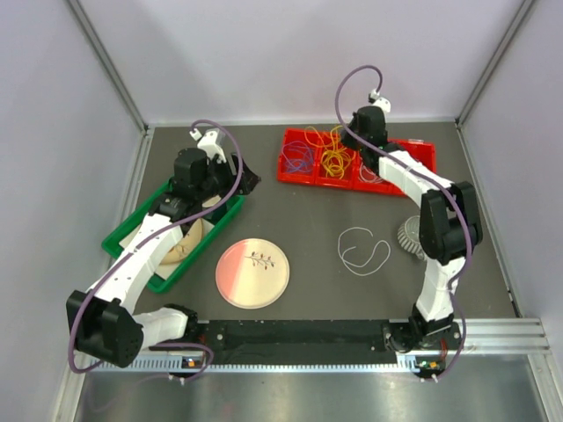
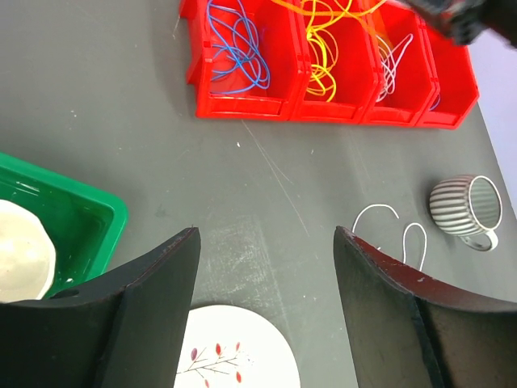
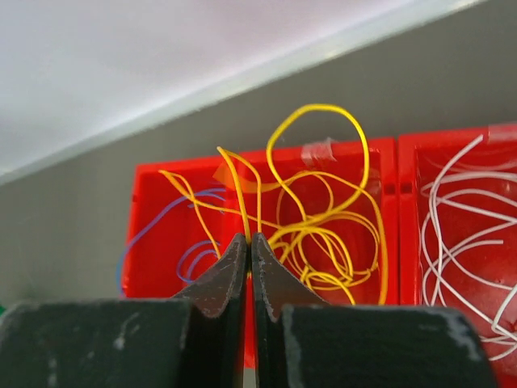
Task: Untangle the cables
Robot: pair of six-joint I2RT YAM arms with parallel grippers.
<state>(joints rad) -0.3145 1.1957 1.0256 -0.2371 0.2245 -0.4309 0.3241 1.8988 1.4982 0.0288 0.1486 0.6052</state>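
The right gripper [image 3: 249,239] is positioned over the middle compartment of the red bin [image 1: 356,182], at the far side of the table [image 1: 308,220]. Its fingers are pressed together, and one strand of the yellow cable [image 3: 319,234] rises from between the tips. The strand appears to be pinched there, although the fingers hide the contact point. The rest of the yellow cable lies in tangled loops in the middle compartment, with one strand crossing over the left compartment, where the blue cable [image 2: 236,48] is coiled. The white cables [image 3: 468,218] occupy the compartment to the right. A loose white cable [image 1: 363,251] lies on the table between the plate [image 1: 252,273] and the striped mug [image 2: 468,206]. The left gripper [image 2: 266,234] hangs above the table beside the green tray [image 1: 119,233], fingers spread apart, holding nothing.
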